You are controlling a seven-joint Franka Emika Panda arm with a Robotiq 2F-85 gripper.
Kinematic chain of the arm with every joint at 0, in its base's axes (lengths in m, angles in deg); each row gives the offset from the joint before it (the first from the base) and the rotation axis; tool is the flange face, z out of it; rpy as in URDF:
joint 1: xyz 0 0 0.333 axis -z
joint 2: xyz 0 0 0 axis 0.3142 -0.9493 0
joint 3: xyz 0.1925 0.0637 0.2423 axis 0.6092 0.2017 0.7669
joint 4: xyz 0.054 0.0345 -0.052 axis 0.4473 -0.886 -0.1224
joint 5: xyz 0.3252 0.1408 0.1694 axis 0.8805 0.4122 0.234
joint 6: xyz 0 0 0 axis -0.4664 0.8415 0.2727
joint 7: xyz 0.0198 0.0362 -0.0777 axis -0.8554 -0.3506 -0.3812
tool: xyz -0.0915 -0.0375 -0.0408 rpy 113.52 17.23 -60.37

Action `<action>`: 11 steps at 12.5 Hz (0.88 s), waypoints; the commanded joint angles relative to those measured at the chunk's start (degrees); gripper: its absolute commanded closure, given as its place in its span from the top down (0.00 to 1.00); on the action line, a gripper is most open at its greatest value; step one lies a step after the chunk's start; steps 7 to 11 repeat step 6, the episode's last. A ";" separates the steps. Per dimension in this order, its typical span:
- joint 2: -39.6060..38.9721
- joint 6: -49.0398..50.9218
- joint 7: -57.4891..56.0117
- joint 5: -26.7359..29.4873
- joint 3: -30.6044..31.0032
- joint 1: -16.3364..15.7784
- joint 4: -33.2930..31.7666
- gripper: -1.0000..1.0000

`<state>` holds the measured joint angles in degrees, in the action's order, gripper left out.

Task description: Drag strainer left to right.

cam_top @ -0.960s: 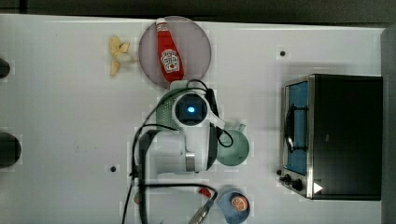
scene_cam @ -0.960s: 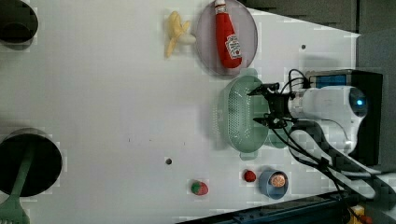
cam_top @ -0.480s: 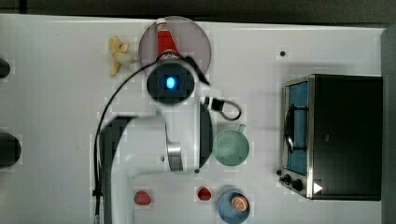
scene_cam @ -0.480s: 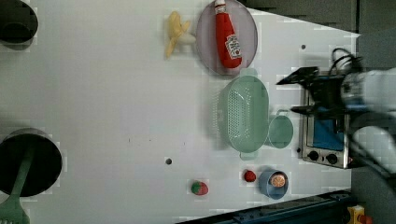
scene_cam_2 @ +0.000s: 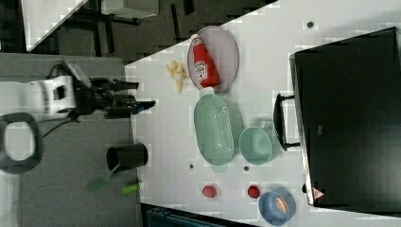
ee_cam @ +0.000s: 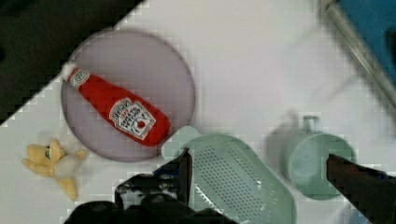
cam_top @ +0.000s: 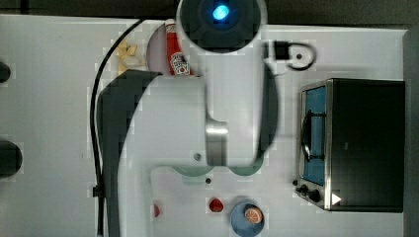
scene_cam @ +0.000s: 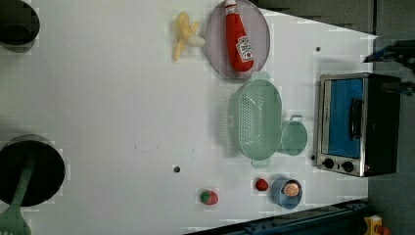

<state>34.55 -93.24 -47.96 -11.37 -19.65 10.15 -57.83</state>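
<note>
The gripper hangs wide open with nothing between its fingers, high above the white table in the wrist view; below it lies the strainer, pale green and finely holed. The right view shows the same gripper from the side, pointing almost straight down from high above the table, well apart from the strainer. In the top view the arm rises so close to the camera that it covers the middle of the table, and only a sliver of the strainer peeks out below it. The left view shows the strainer whole: it rests between the plate bearing the ketchup bottle and a small red fruit, with the green cup touching its long side and the toaster oven beyond the cup.
</note>
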 commanded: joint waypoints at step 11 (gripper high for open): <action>2.02 10.22 -6.50 0.43 -0.29 1.49 3.78 1.00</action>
